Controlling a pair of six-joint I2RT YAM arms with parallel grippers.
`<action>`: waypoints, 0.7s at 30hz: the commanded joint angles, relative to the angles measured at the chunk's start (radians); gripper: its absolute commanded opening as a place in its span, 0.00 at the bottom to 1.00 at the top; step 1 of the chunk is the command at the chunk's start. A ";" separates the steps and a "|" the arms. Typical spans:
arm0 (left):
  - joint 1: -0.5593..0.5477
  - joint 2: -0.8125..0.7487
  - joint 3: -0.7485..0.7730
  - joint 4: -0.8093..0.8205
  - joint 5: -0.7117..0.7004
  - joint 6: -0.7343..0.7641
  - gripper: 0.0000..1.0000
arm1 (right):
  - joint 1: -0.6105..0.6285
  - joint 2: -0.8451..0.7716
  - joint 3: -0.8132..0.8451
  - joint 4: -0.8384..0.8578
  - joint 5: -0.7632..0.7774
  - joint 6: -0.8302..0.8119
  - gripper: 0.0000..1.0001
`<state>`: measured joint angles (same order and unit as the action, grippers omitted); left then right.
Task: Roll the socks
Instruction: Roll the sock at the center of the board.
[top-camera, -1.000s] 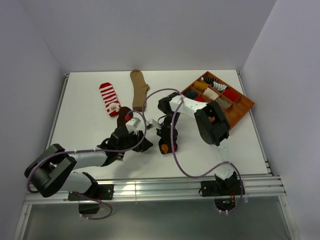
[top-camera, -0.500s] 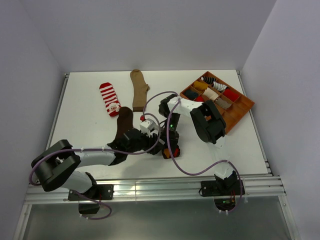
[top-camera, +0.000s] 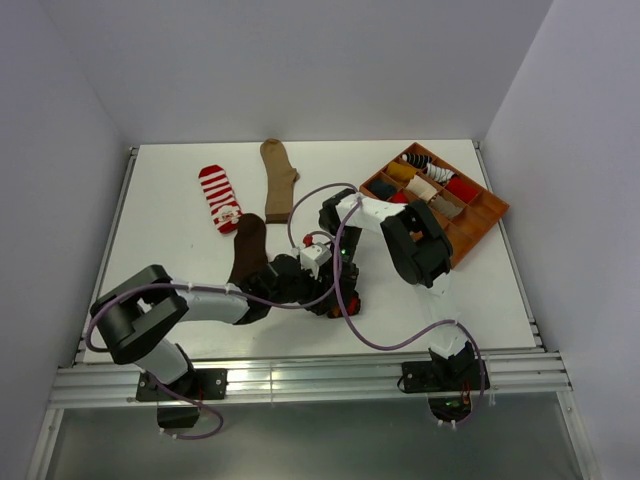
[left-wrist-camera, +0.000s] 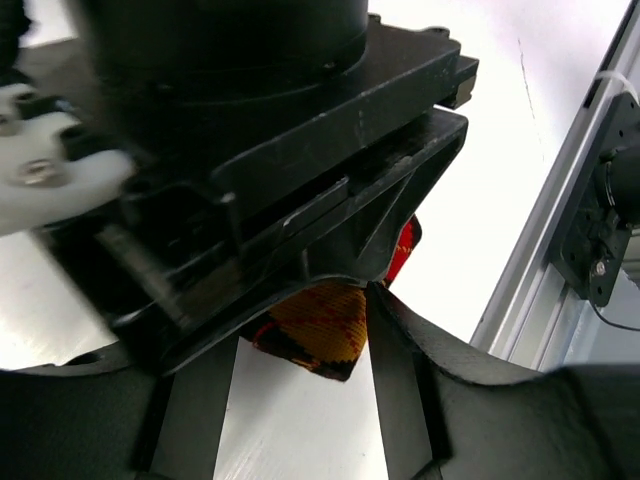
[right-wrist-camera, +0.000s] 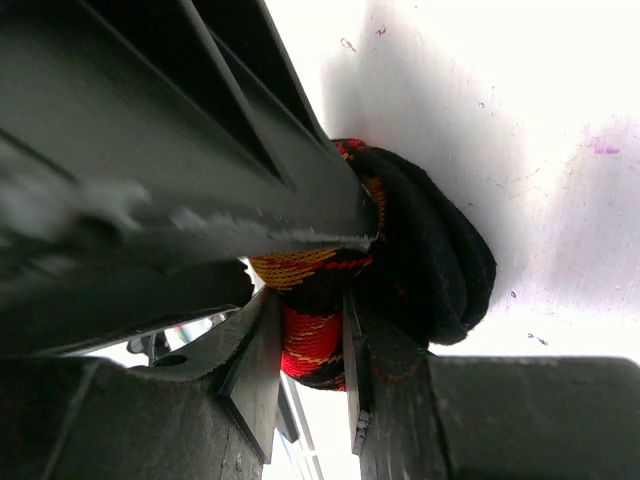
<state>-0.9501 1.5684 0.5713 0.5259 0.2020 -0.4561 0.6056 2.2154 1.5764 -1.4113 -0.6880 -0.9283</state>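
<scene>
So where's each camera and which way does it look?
Top: high behind the robot, looking down at the table; left arm, right arm show.
Left wrist: on its arm, looking past the open left tool at the argyle sock.
Right wrist: on its arm, looking past the right tool, shut on that sock.
Both wrist views share that sock.

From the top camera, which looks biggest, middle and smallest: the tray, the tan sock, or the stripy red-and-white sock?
1. wooden tray
2. tan sock
3. red-and-white striped sock, clearly shorter than the tan one
</scene>
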 joint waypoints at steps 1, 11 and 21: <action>-0.006 0.027 0.038 0.000 0.059 0.027 0.58 | -0.006 0.041 -0.030 0.181 0.110 -0.017 0.25; -0.006 0.077 0.045 -0.046 0.080 0.028 0.44 | -0.017 0.036 -0.035 0.241 0.136 0.054 0.26; -0.006 0.142 0.102 -0.136 0.054 0.039 0.00 | -0.021 -0.013 -0.081 0.340 0.163 0.129 0.34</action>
<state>-0.9482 1.6623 0.6533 0.4820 0.2886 -0.4564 0.5751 2.1952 1.5330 -1.3560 -0.6571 -0.7750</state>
